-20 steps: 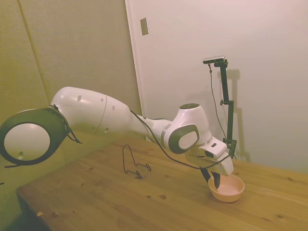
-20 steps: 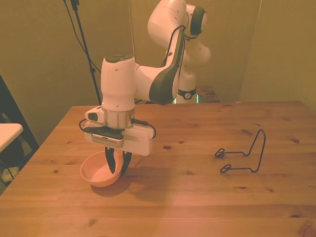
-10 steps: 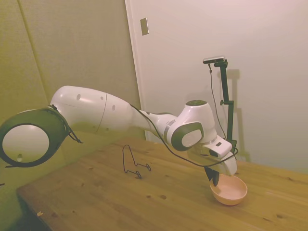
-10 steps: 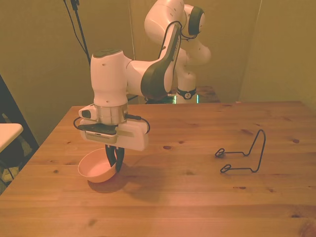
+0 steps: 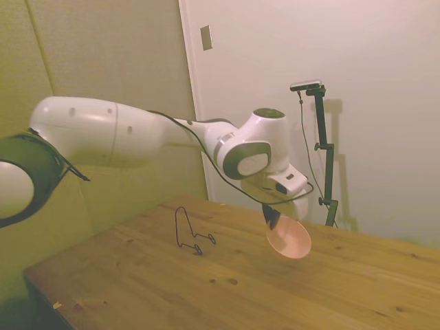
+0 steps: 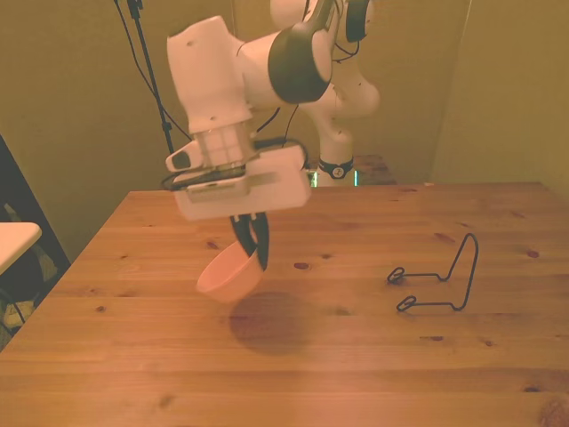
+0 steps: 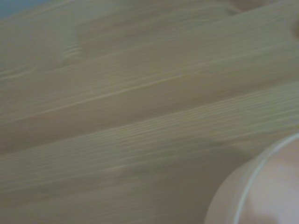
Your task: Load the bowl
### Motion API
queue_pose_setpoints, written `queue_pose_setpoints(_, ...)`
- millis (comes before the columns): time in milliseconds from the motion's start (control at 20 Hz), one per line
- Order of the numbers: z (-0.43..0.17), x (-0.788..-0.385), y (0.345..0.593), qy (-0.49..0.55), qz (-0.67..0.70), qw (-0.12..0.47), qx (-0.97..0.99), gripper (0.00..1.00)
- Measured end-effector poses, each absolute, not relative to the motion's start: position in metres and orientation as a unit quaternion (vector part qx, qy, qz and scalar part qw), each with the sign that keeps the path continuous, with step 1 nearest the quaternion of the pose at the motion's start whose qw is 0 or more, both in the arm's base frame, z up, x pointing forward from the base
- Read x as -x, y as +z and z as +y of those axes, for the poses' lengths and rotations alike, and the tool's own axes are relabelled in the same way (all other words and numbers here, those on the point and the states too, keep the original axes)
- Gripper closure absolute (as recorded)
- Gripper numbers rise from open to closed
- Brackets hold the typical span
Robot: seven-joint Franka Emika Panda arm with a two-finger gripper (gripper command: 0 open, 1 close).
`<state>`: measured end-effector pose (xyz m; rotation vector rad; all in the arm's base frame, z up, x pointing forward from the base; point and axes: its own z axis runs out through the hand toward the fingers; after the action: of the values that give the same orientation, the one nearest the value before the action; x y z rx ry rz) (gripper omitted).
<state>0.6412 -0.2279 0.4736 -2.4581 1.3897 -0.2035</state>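
1. Just left of centre in the front view, the bowl (image 6: 229,276) hangs in the air above the table (image 6: 356,356), tilted steeply, with its round shadow on the wood below it.
2. In the side view the bowl (image 5: 289,238) sits right of centre, its open side turned toward the camera and its rim clear of the tabletop.
3. The gripper (image 6: 252,247) pinches the bowl's rim, its dark fingers (image 6: 261,242) closed narrow on the wall at the bowl's upper edge.
4. The wrist view is blurred; a curve of the bowl (image 7: 261,186) fills the lower right corner, over wood grain.
5. At the right of the front view a thin black wire stand (image 6: 437,280) rests on the table, well apart from the bowl.
6. The white arm (image 5: 137,134) stretches across the upper left of the side view.
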Motion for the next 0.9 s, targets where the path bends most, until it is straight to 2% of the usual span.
queue_pose_setpoints(250, -0.156, -0.612, 0.502, -0.051, 0.451, 0.196, 0.869, 1.0)
queue_pose_setpoints(450, -0.108, -0.595, 0.506, -0.031, 0.421, 0.214, 0.881, 1.0)
queue_pose_setpoints(600, -0.101, -0.596, 0.505, -0.028, 0.415, 0.232, 0.879, 1.0)
queue_pose_setpoints(900, -0.063, -0.596, 0.496, 0.002, 0.346, 0.357, 0.868, 1.0)
